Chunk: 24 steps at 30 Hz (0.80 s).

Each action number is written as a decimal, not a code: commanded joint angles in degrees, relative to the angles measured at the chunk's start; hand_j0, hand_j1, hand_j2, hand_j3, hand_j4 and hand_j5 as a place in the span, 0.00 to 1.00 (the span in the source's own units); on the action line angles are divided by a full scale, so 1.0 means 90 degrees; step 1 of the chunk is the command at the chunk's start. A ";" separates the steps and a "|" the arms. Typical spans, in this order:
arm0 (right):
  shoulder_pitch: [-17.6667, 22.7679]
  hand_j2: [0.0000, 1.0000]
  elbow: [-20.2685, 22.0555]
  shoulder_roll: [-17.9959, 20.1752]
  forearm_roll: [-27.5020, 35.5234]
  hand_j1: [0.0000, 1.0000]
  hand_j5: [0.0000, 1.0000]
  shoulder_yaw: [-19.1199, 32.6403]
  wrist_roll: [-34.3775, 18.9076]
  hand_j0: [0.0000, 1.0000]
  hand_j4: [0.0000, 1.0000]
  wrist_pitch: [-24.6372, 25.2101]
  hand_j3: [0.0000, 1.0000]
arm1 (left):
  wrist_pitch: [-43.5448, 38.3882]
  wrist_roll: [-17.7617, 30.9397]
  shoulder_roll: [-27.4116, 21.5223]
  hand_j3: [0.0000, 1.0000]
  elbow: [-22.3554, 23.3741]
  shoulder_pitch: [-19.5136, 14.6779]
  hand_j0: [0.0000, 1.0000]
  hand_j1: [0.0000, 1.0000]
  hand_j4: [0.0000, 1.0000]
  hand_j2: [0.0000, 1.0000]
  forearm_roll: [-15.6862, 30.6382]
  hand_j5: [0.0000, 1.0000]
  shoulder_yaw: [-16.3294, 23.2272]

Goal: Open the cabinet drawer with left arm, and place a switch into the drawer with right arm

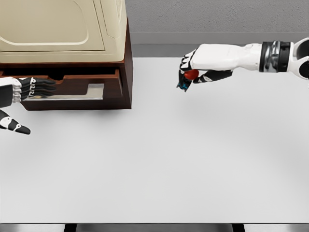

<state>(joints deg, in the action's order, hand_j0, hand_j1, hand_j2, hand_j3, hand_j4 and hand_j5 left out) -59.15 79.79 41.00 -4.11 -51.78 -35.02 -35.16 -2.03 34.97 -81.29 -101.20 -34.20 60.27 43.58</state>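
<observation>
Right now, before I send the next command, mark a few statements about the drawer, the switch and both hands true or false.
1. The right hand holds the switch above the table. True.
2. The switch lies inside the drawer. False: it is in the right hand, apart from the cabinet.
3. The drawer is pulled partly out. True.
4. The left hand rests flat on the table. False: its fingers reach into the drawer front.

Right hand hangs above the white table, fingertips pinching a small red-topped switch. Left hand reaches into the part-open cabinet drawer, fingers laid along its front, thumb splayed below.
</observation>
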 commanded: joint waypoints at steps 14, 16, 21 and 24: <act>-0.0469 0.47 0.0001 -0.0385 0.0037 0.47 0.47 -0.0468 0.0003 0.47 0.47 0.0017 0.47 | -0.1181 0.0003 -0.0060 1.00 0.0014 -0.0086 1.00 1.00 1.00 1.00 0.0335 1.00 0.0002; -0.0488 0.47 0.0001 -0.0395 0.0047 0.47 0.47 -0.0468 0.0003 0.47 0.47 0.0017 0.47 | -0.1210 0.0003 -0.0070 1.00 0.0014 -0.0096 1.00 1.00 1.00 1.00 0.0345 1.00 -0.0008; -0.0605 0.47 0.0001 -0.0542 0.0047 0.47 0.47 -0.0556 0.0003 0.47 0.47 0.0017 0.47 | -0.1337 0.0003 -0.0040 1.00 0.0014 -0.0106 1.00 1.00 1.00 1.00 0.0335 1.00 -0.0018; -0.0674 0.47 0.0040 -0.0600 0.0047 0.47 0.47 -0.0575 0.0003 0.47 0.47 0.0017 0.47 | -0.1347 0.0003 -0.0021 1.00 0.0014 -0.0106 1.00 1.00 1.00 1.00 0.0335 1.00 -0.0018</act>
<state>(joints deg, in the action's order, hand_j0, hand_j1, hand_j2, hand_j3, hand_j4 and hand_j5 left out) -65.21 79.94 36.00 -4.07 -56.82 -35.02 -35.18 -13.72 35.05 -81.71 -101.08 -35.10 66.11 42.11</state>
